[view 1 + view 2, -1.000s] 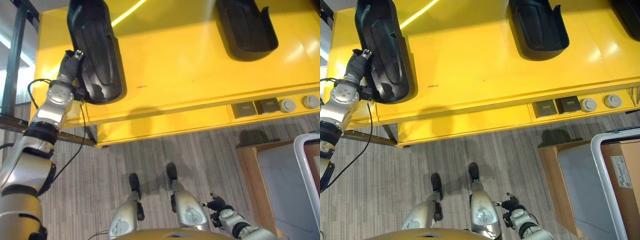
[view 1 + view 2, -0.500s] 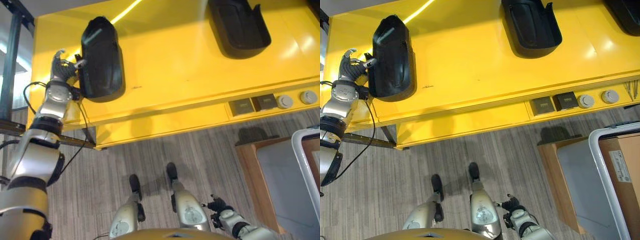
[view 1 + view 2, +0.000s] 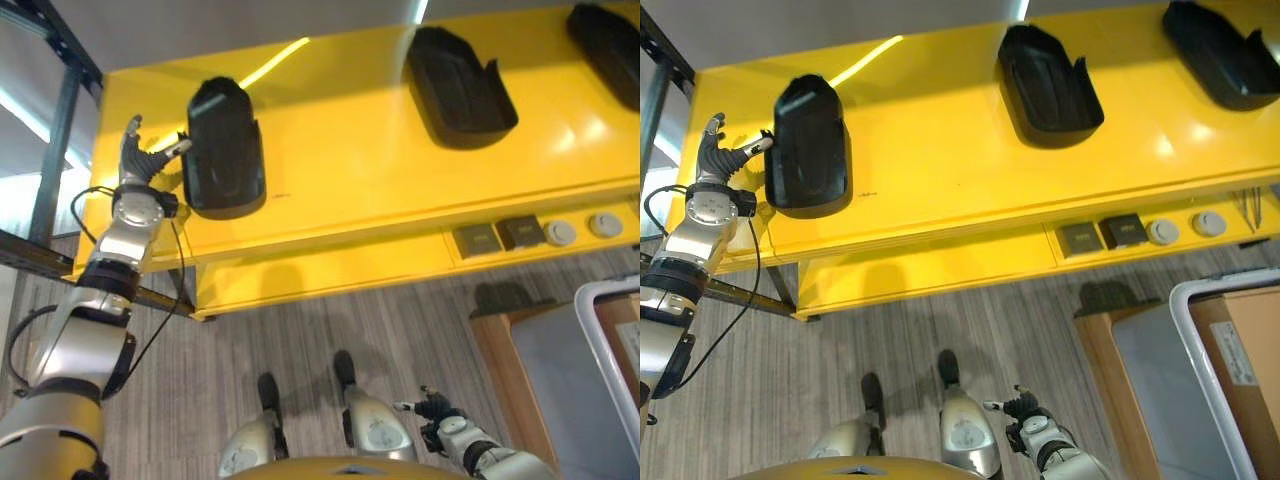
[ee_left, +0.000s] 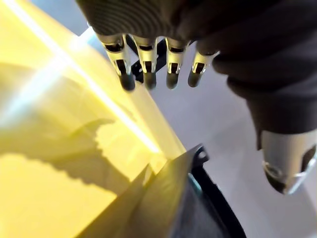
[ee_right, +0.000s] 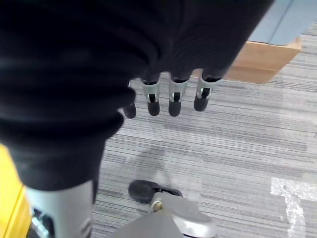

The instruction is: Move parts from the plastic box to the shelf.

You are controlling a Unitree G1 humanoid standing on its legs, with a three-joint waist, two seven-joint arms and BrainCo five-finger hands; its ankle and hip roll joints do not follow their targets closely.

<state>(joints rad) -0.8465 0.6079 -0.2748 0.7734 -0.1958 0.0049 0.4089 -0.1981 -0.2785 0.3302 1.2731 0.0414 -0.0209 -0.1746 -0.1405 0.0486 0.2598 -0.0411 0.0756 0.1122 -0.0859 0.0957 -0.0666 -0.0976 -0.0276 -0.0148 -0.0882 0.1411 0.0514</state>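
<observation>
Release step, by my read: left hand (image 3: 722, 155) spread wide just beside the black part (image 3: 807, 160) lying on the yellow shelf (image 3: 940, 150), right hand (image 5: 168, 99) slack low; next, another part.

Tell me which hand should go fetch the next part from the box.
Probably the right hand: it hangs free and open, low on the side of the plastic box. The left hand is open beside the black part on the yellow shelf.
</observation>
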